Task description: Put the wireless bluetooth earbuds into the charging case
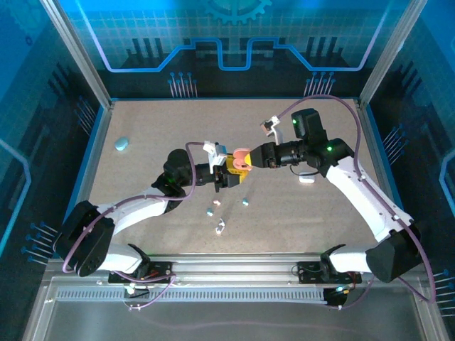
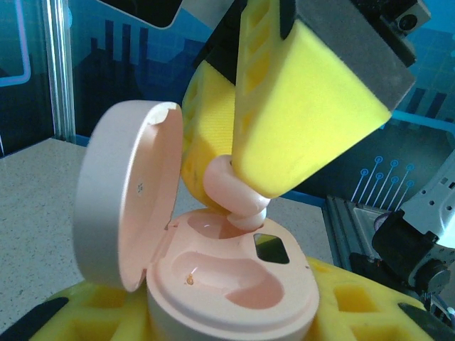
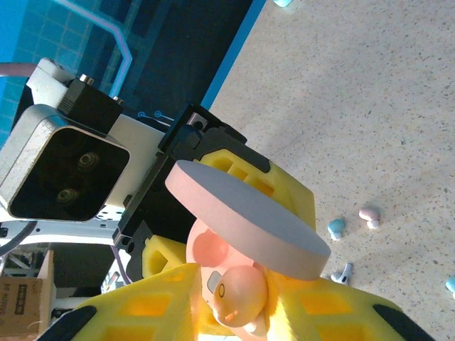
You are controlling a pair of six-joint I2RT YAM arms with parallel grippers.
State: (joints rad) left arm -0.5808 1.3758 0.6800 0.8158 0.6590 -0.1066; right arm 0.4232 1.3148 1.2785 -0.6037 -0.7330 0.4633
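Pink plastic is the matter for both arms. Our left fingers (image 2: pixel 348 302) are clamped on the body of the open charging case (image 2: pixel 185 316). They hold it up from the worktop (image 1: pixel 178 124) with the lid (image 2: pixel 121 192) swung back, so the sockets face the other arm. Our right fingers (image 2: pixel 306 106) are part open around the pink earbud (image 2: pixel 238 195), which sticks out from their tips. It touches, or almost touches, the far socket just below them; whether they grip it, we cannot tell. We judge that the case is held up and open so the small piece can be guided in from above.

The left wrist view gives us the inside of the case: the near socket is empty. The right wrist view shows this too, beside the lid, and it shows loose earbuds (image 3: pixel 335 227) on the worktop beyond the fingers. From above, a light blue case (image 1: pixel 121 144) lies well apart from the left fingers.
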